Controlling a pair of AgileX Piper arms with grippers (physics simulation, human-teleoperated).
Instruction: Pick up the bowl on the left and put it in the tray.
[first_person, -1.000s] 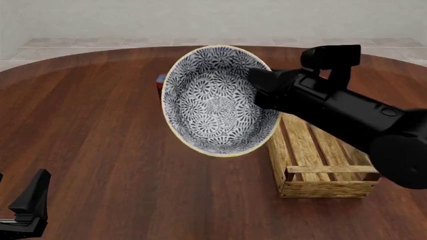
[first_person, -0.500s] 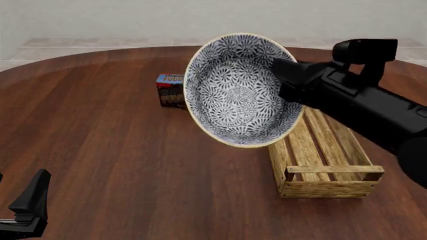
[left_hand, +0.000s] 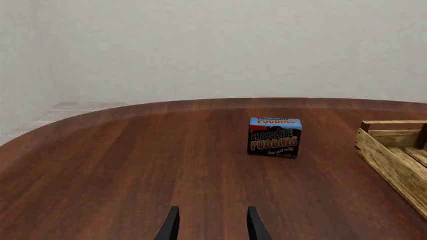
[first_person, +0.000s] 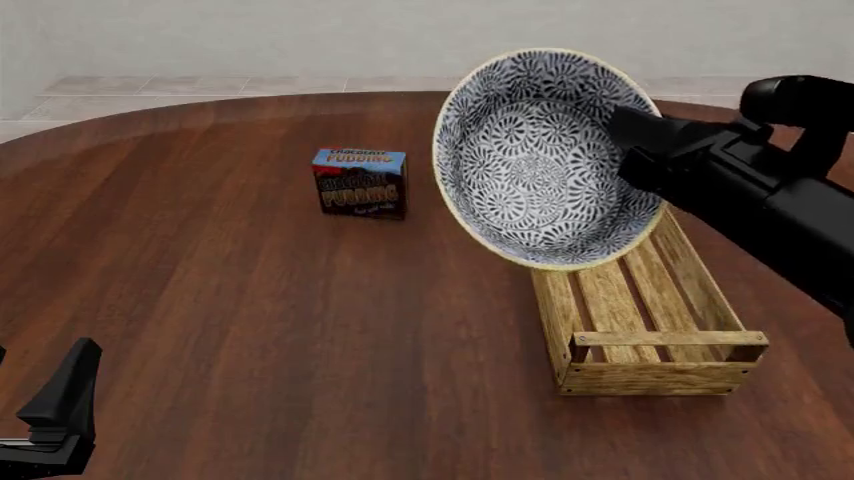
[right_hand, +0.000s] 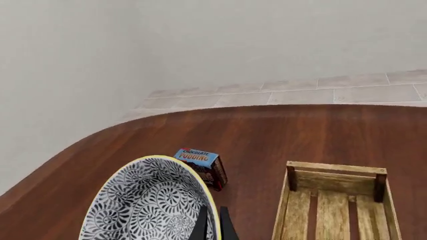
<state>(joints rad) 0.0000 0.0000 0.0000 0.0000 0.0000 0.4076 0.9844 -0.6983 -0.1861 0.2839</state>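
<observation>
You have a dark wooden table (first_person: 240, 300) with a rounded far edge. On it sit a pudding box (first_person: 359, 183) and, well apart to the right, the tray (first_person: 641, 310).

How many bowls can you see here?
1. The bowl hangs tilted in the air, its rim pinched by the right gripper, to the left of the tray. Others could be hidden.

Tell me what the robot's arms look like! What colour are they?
Both are plain black, with no markings or cables showing. The right arm is thick and blocky, with a boxy lump on top. The right tool has thin flat dark fingers. The left tool has two slim black pointed fingers.
</observation>
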